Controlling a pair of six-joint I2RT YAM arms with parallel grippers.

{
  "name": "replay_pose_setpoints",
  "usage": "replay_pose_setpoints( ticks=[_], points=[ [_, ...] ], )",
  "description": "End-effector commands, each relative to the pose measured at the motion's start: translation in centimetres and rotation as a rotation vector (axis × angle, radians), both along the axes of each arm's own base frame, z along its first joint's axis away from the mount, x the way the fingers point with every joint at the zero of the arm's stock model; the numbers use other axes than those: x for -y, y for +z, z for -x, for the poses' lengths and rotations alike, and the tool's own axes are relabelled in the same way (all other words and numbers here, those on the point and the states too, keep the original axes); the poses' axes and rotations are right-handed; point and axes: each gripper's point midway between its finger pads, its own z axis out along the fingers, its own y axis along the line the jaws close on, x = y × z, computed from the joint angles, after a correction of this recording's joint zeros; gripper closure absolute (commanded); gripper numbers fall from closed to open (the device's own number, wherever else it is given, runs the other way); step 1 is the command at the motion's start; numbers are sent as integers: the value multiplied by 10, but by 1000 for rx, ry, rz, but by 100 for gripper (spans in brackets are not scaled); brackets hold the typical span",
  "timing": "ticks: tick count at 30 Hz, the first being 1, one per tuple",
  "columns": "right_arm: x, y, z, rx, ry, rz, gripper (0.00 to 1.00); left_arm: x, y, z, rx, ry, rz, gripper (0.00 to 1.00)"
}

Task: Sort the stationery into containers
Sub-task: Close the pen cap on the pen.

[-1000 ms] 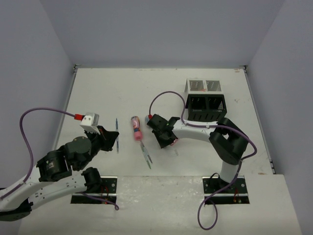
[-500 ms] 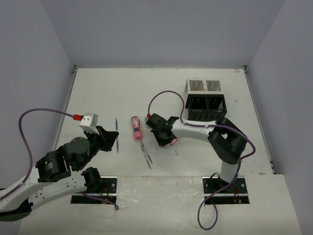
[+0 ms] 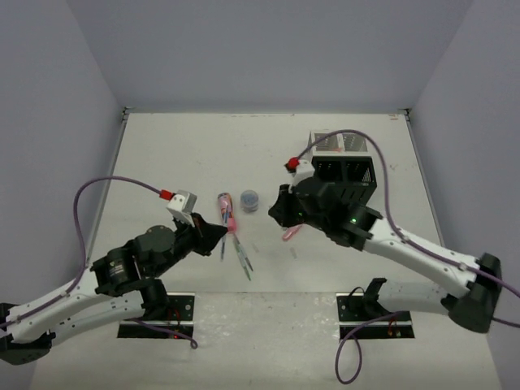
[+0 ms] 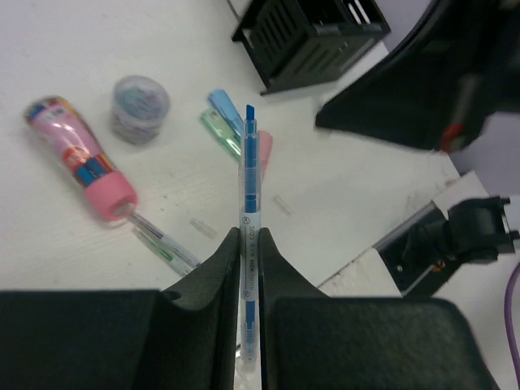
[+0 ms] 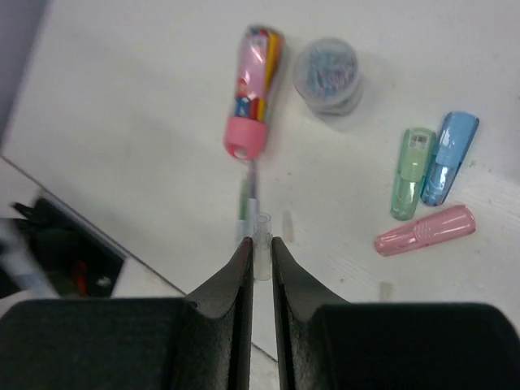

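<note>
Hovering above the white table (image 3: 179,154), the left gripper (image 4: 250,237) has its fingers pressed tight on a thin blue pen (image 4: 249,171), and the pen lies crosswise in the fingertips, sticking out on both sides. Over on the other side, the right gripper (image 5: 260,248) is nearly closed too, pinching a small clear piece (image 5: 262,231) right at the very tips of its fingers. Down on the table, a pink printed tube (image 5: 253,89) lies with its pink cap towards the near edge, and two thin pens (image 3: 244,262) trail on from that cap. The round grey-blue pot (image 5: 328,71) stands just beside the tube's printed end. A little way to the right, the green marker (image 5: 410,172) and the blue marker (image 5: 449,158) lie side by side, touching, with the pink marker (image 5: 425,231) near them at an angle. A couple of tiny clear bits are scattered on the table close by. At the far right of the table sits the black container (image 3: 344,180), with the white mesh container (image 3: 336,143) right behind it, both well apart from the loose stationery.
</note>
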Motion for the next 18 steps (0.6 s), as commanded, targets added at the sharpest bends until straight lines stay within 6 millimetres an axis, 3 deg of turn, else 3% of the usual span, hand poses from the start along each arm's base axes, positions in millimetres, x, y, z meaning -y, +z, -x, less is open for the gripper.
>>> replay_pose_setpoints(
  ticks=[1,2,3,5,6,7,12,18],
  points=[
    [16,102,17,126,-86,-488,100,61,41,27,124,-307,291,100],
    [24,144,29,210,-51,-674,100,71,58,36,174,-375,394,100],
    [30,170,45,280,20,-796,100,77,65,43,201,-423,449,100],
    [42,198,79,412,184,-947,100,84,63,53,217,-491,499,100],
    [50,218,99,461,262,-1028,100,88,72,60,248,-542,538,100],
    [54,225,107,479,293,-1056,100,93,72,64,256,-577,551,100],
    [47,226,110,476,334,-1046,100,104,81,86,298,-724,617,100],
    [30,219,119,449,439,-1047,100,107,80,87,289,-737,625,100]
  ],
)
